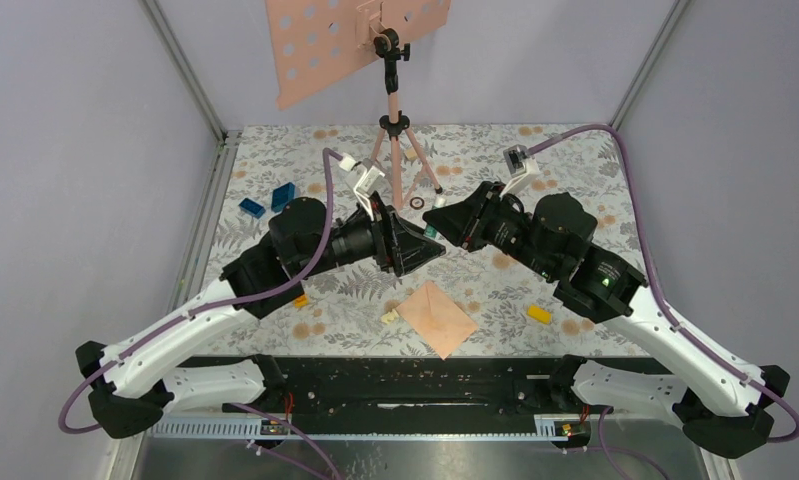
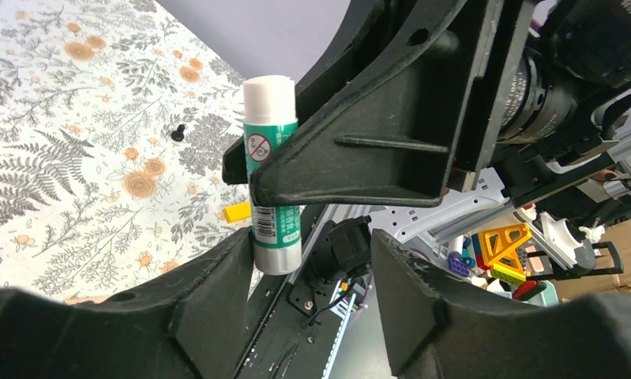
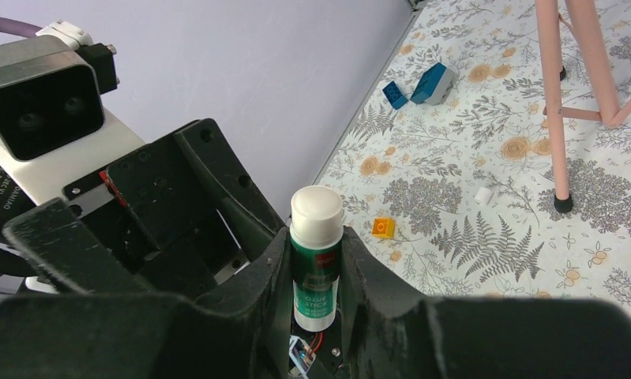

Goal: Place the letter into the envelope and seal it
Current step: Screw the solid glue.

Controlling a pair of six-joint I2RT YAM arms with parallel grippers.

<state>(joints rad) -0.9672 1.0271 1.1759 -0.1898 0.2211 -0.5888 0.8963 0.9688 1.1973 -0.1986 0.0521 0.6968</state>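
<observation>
Right gripper (image 3: 316, 254) clamps a smooth cylindrical glue stick (image 3: 317, 237), green body with a white cap, held aloft. Left gripper (image 2: 312, 257) faces it, fingers spread, gripping nothing. Envelope (image 1: 436, 318), flat peach paper, lies corner-on on the floral table (image 1: 535, 150) near the front edge, apart from both arms.

Peach-pink envelope (image 1: 435, 318), lying flat, turned diamond-wise, front centre
</observation>
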